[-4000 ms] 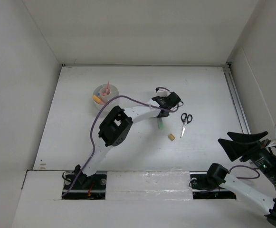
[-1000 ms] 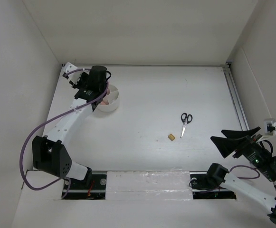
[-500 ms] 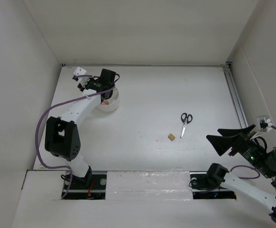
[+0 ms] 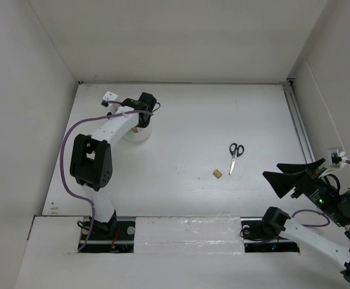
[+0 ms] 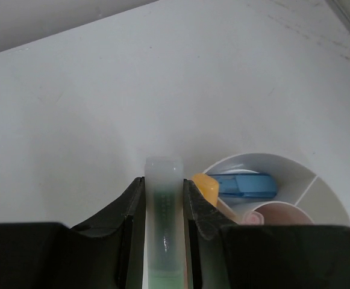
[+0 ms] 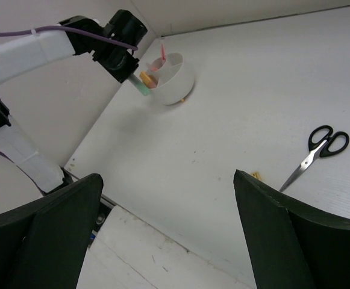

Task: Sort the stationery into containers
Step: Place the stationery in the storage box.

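At the white cup (image 5: 265,158), left end effector (image 5: 162,185) grips green highlighter (image 5: 162,232); right end effector (image 6: 167,176) gapes

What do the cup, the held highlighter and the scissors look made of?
Cup: likely plastic, smooth matte white, with thin moulded dividers.
Highlighter: translucent greenish plastic, with a glossy streak.
Scissors: pale metal-looking blades; black handles, probably plastic.

White table (image 4: 187,114) boxed by plain white walls (image 4: 181,36) — evenly lit.
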Robot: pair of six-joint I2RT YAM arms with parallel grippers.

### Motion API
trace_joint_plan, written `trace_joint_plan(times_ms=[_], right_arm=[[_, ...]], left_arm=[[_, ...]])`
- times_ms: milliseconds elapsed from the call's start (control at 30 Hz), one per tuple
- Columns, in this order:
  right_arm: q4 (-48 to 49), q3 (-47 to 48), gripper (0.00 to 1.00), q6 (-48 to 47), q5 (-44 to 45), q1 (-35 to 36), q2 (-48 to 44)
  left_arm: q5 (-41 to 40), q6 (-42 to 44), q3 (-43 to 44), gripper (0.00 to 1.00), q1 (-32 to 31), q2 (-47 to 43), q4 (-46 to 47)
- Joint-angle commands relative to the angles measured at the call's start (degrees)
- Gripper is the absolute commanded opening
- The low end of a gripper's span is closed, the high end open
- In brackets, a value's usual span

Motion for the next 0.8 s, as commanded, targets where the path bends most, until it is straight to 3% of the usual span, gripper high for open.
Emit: trace_joint_plan(times_ms=[0, 200, 433, 767], right_arm=[[2.53, 0.69, 0.95, -0.58, -0.46, 0.60, -0.54], [2.53, 0.69, 0.95, -0.58, -0.46, 0.60, -0.54], [2.53, 0.69, 0.95, -0.58, -0.46, 0.60, -0.54], [2.53, 0.69, 0.95, -0.58, -0.46, 0.60, -0.02]], left_arm=[[-11.67, -21.74, 2.86, 0.00, -0.15, -0.45, -9.26], [-11.15, -17.53, 1.63, 0.00, -0.15, -3.60, -5.23], [-7.80, -1.20, -4.70, 0.00, 2.22, -10.73, 14.70], [-9.38, -4.77, 1.72, 0.00, 2.22, -5.02, 7.96]])
